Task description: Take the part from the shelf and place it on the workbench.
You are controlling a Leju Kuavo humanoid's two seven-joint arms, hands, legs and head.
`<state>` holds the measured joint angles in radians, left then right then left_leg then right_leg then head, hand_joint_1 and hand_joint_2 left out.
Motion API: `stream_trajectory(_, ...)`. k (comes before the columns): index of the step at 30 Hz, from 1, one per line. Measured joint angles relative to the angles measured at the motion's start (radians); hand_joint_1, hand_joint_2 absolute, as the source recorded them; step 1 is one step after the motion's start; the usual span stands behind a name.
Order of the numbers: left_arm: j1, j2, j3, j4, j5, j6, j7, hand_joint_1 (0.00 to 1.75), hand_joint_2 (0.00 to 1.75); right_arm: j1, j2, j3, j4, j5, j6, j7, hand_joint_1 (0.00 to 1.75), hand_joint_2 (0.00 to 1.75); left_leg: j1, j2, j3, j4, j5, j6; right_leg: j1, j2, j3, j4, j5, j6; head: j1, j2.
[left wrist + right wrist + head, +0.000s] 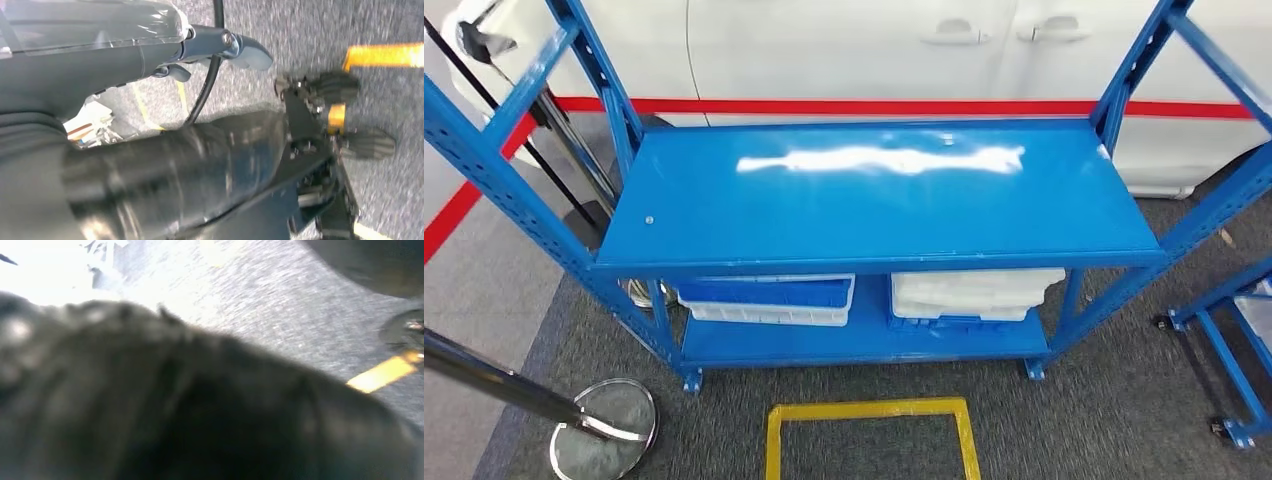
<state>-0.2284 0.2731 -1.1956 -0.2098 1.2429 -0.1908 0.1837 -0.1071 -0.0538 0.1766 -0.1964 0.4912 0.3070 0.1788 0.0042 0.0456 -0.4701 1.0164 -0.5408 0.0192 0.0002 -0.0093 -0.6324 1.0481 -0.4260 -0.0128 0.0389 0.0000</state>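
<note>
A blue steel shelf [879, 190] stands straight ahead in the head view, its glossy top board crossed by a streak of glare. On the lower board sit a white bin with blue contents [769, 298] and a stack of white trays [974, 293]; what lies inside them is hidden. My left hand [220, 47] hangs over grey carpet in the left wrist view, fingers stretched out with nothing between them. A dark blurred mass [190, 405] covers most of the right wrist view, and I cannot make out the right hand's fingers in it.
A white car [874, 45] stands close behind the shelf, past a red barrier belt [844, 106]. A chrome barrier post and round base [604, 425] are at the lower left. A yellow floor square [871, 410] lies before the shelf. Another blue rack [1229, 360] is at the right.
</note>
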Motion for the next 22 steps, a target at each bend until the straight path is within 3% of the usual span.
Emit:
stream_trajectory(3, -0.004, 0.0, 0.007, 0.0, -0.001, 0.0, 0.002, 0.0, 1.75, -0.004, 0.001, 0.0, 0.0, 0.0, 0.001, 0.001, 0.0, 0.0, 0.0, -0.001, 0.009, -0.014, -0.002, 0.006, -0.001, 0.003, 0.005, -0.001, -0.005, -0.001, 0.0, 0.0)
stream_trajectory(12, -0.005, 0.0, 0.009, 0.0, -0.007, -0.001, 0.007, 0.0, 1.75, -0.006, 0.001, 0.0, 0.0, 0.0, 0.0, 0.009, 0.0, 0.0, 0.0, -0.001, 0.022, -0.039, -0.009, -0.003, 0.001, 0.004, 0.009, -0.001, -0.011, -0.007, 0.0, 0.0)
stream_trajectory(16, -0.005, 0.0, 0.011, 0.0, -0.009, -0.003, 0.007, 0.0, 1.75, -0.006, 0.001, 0.0, 0.0, 0.0, -0.001, 0.009, 0.0, 1.75, 0.0, -0.001, 0.022, -0.038, -0.007, -0.006, 0.0, 0.003, 0.01, 0.0, -0.01, -0.009, 0.0, 0.0)
stream_trajectory(22, -0.004, 0.0, 0.021, 0.0, -0.027, -0.012, 0.01, 0.0, 1.75, -0.006, 0.001, 0.0, 0.0, 0.0, -0.001, 0.009, 0.0, 1.75, -0.001, -0.001, 0.023, -0.038, -0.007, -0.007, 0.0, 0.003, 0.012, 0.0, -0.009, -0.01, 0.0, 0.0)
